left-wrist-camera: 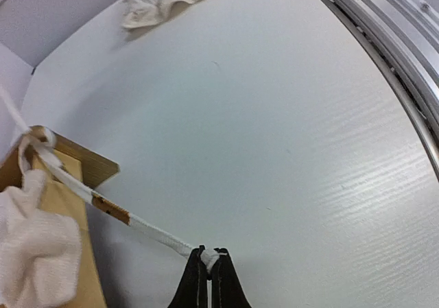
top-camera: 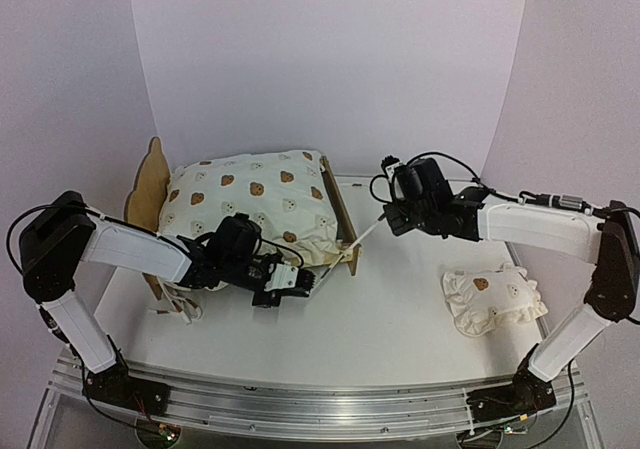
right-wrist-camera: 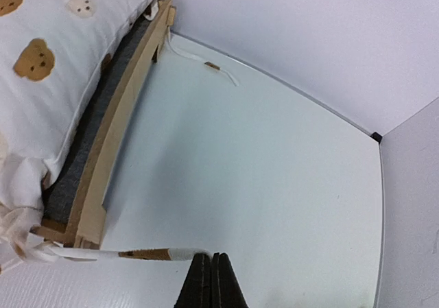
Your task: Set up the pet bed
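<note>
The bed (right-wrist-camera: 116, 136) stands behind the left hand and left of the right one, its near corner post between them, the cushion (top-camera: 250, 204) on it. The left hand (left-wrist-camera: 208, 260) is clenched on one tie (left-wrist-camera: 147, 227), the right hand (right-wrist-camera: 210, 256) on the other tie (right-wrist-camera: 103, 254), both strips running taut to that post. To cinch well, I judge, pull evenly in opposite directions, low over the worktop (top-camera: 400, 309), so the light frame neither slides nor tips
</note>
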Robot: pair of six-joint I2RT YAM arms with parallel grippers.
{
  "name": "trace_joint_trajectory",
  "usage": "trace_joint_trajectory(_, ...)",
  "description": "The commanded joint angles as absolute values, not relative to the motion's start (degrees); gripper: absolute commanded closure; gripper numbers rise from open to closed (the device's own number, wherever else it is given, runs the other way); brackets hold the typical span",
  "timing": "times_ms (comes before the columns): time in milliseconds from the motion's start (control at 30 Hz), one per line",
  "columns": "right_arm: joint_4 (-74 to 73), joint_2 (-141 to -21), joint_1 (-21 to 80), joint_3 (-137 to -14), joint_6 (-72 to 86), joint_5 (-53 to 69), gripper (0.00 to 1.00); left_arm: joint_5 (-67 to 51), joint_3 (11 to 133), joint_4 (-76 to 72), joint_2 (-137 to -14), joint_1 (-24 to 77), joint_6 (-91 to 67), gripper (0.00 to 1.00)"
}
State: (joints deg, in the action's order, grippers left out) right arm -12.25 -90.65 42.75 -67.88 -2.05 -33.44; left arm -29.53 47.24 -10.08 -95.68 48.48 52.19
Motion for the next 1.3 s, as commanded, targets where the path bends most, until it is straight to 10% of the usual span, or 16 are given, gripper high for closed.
trace_joint_trajectory(0, -15.15, -92.06, 38.35, -73.07, -7.56, -30.22, 1.00, -29.56, 44.68, -1.24, -96.08, 49.34, 65.43, 1.00)
trace_joint_trajectory(433, -18.53, -98.18, 30.89, -84.72, -5.72, -23.09, 1.00, -20.58, 38.41, 11.81, -98.86, 50.36, 90.61, 1.00)
trace_joint_trajectory(767, -25.92, -99.04, 29.51, -85.71, -4.25, -10.20, 1.00, -22.16, 41.00, 9.76, -99.46, 50.36, 81.03, 1.00)
trace_joint_trajectory(1000, -31.98, -90.57, 32.40, -68.85, 0.17, 18.16, 0.75, -26.69, 48.53, 7.15, -97.44, 50.19, 59.98, 0.51)
trace_joint_trajectory(1267, -40.74, -83.51, 34.99, -51.98, 16.16, 27.61, 0.58, -32.77, 43.83, 12.92, -91.47, 50.18, 62.52, 0.39)
